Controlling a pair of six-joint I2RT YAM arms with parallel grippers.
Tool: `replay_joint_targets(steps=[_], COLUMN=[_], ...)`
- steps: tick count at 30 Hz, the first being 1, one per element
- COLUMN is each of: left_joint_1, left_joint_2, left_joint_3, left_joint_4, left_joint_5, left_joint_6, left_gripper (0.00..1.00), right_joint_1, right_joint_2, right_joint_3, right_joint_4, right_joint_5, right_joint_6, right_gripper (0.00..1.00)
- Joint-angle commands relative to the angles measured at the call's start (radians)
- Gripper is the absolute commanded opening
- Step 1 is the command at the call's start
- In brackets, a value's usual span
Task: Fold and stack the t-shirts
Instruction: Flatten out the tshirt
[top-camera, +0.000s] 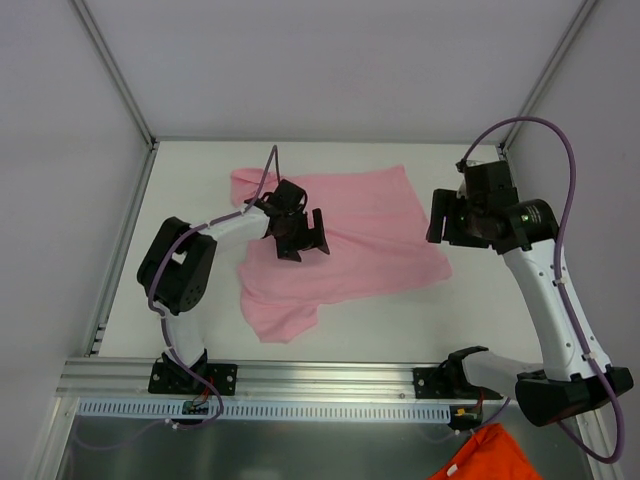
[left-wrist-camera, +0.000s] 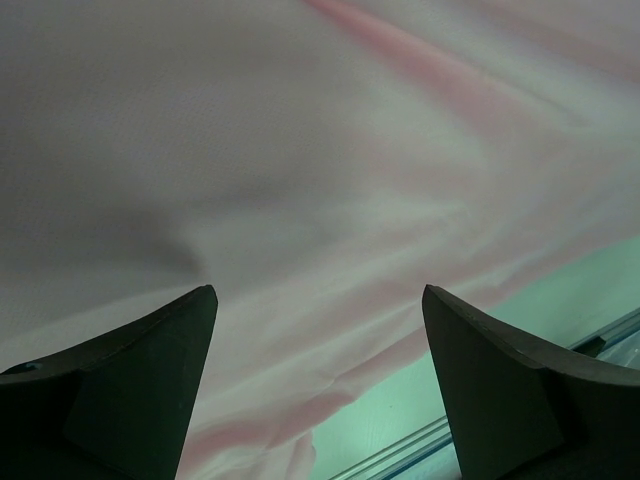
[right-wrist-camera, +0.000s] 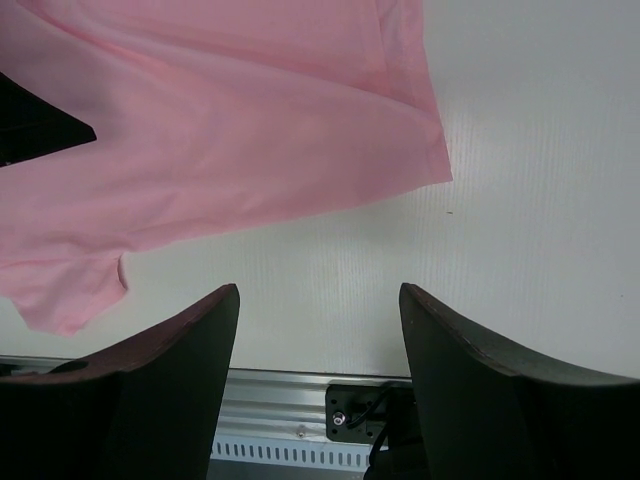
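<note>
A light pink t-shirt (top-camera: 350, 240) lies rumpled and partly spread on the white table (top-camera: 480, 310), one end bunched toward the near left. My left gripper (top-camera: 300, 235) hovers open just over the shirt's left middle; in the left wrist view pink cloth (left-wrist-camera: 300, 180) fills the frame between the dark fingers (left-wrist-camera: 130, 390), nothing pinched. Off the shirt's right edge, over bare table, my right gripper (top-camera: 455, 218) is open and empty. The right wrist view shows the t-shirt's corner (right-wrist-camera: 420, 150) beyond its fingers (right-wrist-camera: 150, 390).
An orange cloth (top-camera: 490, 455) lies below the table's near edge at the bottom right. An aluminium rail (top-camera: 330, 378) with both arm bases runs along the near edge. White walls and frame posts enclose the back and sides.
</note>
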Motion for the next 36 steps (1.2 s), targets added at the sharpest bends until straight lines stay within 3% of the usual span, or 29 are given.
replay_joint_targets(steps=[1, 6, 8, 12, 15, 24, 36], left_joint_1=[0.004, 0.002, 0.002, 0.002, 0.002, 0.024, 0.133], left_joint_2=[-0.043, -0.068, -0.072, -0.08, -0.086, -0.157, -0.203], left_joint_3=[-0.041, -0.086, -0.095, -0.106, -0.118, -0.219, -0.265], left_joint_4=[0.002, -0.028, -0.045, -0.054, -0.068, -0.113, -0.173], left_joint_5=[0.025, -0.023, -0.036, -0.043, -0.044, -0.084, -0.141], left_joint_6=[-0.042, -0.05, -0.053, -0.047, -0.05, -0.07, -0.061], left_gripper=[0.85, 0.86, 0.79, 0.76, 0.63, 0.56, 0.54], right_joint_1=[0.007, 0.005, 0.007, 0.005, 0.007, 0.001, -0.004], right_joint_2=[-0.007, -0.003, 0.009, 0.023, 0.028, 0.06, 0.094], right_joint_3=[0.057, 0.111, 0.132, 0.146, 0.149, 0.212, 0.212], right_joint_4=[-0.024, -0.031, -0.033, -0.03, -0.03, -0.048, -0.024], right_joint_5=[0.037, 0.05, 0.044, 0.044, 0.057, 0.113, 0.078], right_joint_6=[-0.018, -0.053, -0.051, -0.053, -0.059, -0.104, -0.094], right_gripper=[0.7, 0.72, 0.72, 0.72, 0.72, 0.74, 0.75])
